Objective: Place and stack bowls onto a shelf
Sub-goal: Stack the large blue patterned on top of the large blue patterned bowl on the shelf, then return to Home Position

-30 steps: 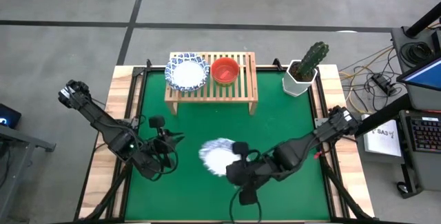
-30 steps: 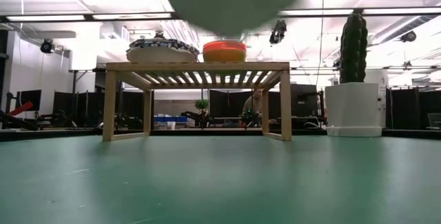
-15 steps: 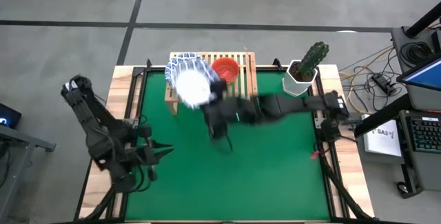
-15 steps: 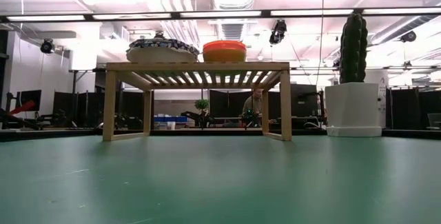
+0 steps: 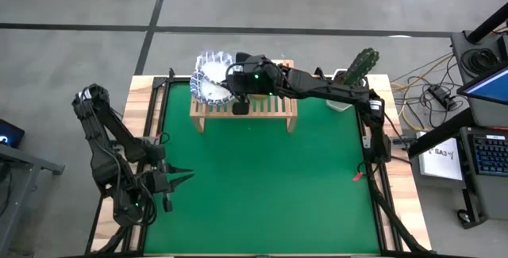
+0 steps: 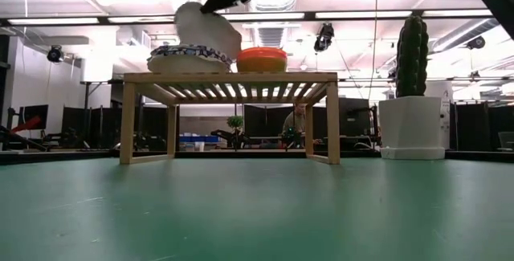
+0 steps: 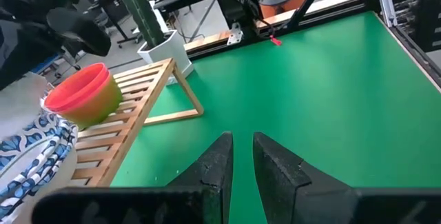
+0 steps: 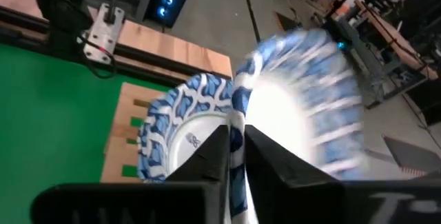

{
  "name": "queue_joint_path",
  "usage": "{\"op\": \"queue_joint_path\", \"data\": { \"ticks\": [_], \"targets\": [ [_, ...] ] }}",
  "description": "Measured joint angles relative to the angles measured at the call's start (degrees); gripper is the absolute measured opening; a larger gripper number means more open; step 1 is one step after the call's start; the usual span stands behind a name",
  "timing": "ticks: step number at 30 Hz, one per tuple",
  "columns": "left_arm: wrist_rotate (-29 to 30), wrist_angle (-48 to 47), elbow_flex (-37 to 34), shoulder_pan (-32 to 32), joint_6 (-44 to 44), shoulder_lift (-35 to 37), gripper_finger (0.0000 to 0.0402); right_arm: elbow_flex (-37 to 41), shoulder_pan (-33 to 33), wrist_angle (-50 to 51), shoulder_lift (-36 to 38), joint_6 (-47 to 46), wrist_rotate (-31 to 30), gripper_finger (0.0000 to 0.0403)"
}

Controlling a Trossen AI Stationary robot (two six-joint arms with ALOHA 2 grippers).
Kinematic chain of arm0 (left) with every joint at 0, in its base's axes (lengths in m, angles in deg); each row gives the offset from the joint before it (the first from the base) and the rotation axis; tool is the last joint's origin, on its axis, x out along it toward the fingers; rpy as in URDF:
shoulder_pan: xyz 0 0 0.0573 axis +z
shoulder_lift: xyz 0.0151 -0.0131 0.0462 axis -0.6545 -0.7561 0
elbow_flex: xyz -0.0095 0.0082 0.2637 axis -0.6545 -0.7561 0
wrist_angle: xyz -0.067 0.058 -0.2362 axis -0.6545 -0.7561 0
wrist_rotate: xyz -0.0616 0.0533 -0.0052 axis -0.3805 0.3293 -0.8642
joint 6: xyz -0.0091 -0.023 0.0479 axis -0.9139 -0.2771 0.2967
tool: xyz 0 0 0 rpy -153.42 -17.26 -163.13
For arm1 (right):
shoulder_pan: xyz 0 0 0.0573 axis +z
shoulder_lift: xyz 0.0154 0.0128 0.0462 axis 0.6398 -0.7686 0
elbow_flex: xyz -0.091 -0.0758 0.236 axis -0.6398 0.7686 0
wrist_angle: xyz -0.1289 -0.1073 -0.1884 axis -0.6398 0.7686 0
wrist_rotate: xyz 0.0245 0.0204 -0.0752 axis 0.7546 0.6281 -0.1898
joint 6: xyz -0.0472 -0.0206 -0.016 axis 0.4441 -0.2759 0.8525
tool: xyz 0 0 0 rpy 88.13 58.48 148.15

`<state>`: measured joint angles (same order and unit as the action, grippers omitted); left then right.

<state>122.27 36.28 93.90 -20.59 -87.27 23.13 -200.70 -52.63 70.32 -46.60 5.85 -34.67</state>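
Note:
My right gripper (image 5: 228, 85) reaches over the left end of the light-wood shelf (image 5: 278, 109) and is shut on a white bowl with a blue patterned rim (image 8: 303, 107). That bowl (image 6: 202, 26) is steeply tilted just above a second blue-rimmed bowl (image 8: 172, 131) resting on its base on the slats (image 6: 181, 55). A red bowl (image 7: 79, 98) stands beside it on the shelf (image 6: 261, 59). My left gripper (image 7: 242, 156) hovers over the table's near left part (image 5: 176, 174), its fingers a narrow gap apart and holding nothing. My right gripper pinches the held bowl's rim (image 8: 236, 122) between its two fingers, one inside the bowl and one outside. The bowl is tipped up on edge, with its lower side close over the shelved bowl (image 6: 213, 49). Whether the two bowls touch, I cannot tell.
A cactus in a white pot (image 5: 352, 81) stands at the table's far right corner, right of the shelf (image 6: 411, 100). The green mat (image 5: 262, 186) lies bare in front of the shelf. A person sits in the room behind the table (image 6: 295, 121).
My right gripper carried the blue-rimmed bowl up from the middle of the table's near part, toward the far edge and the left, to over the shelf's left end, and the bowl tipped steeply. My left arm drew back toward the table's near left corner.

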Motion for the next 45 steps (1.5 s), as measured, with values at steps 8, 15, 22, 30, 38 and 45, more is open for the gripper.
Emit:
{"op": "queue_joint_path", "data": {
  "ticks": [8, 15, 22, 30, 38, 45],
  "targets": [
    [2.58, -0.2, 0.0, 0.02, 0.39, -0.32, 0.004, 0.17, 0.46, -0.06, 0.11, -0.91, 0.19, 0.0111],
    [3.25, -0.07, 0.0, 0.02, -3.4, -0.35, 0.004, 0.32, 1.74, 2.46, 1.43, -7.17, 0.95, 0.0132],
    [4.65, 0.54, 0.0, 0.07, -6.48, -0.39, 0.004, 2.27, 1.25, -0.2, -2.17, -9.99, -3.56, 0.0086],
    [4.66, 0.84, 0.0, 0.07, -8.55, -1.19, 0.004, 3.06, 1.71, -3.97, -5.09, -9.66, -4.07, 0.0035],
    [6.08, 1.16, 0.0, 0.07, -11.16, -1.7, 0.004, 3.48, 3.3, 0.08, -0.46, -10.51, -4.01, 0.0028],
    [6.56, 2.46, 0.0, 0.17, -16.7, -4.35, 0.004, 16.31, 8.51, 0.55, 9.25, -12.38, 2.38, 0.0028]
  ]
}}
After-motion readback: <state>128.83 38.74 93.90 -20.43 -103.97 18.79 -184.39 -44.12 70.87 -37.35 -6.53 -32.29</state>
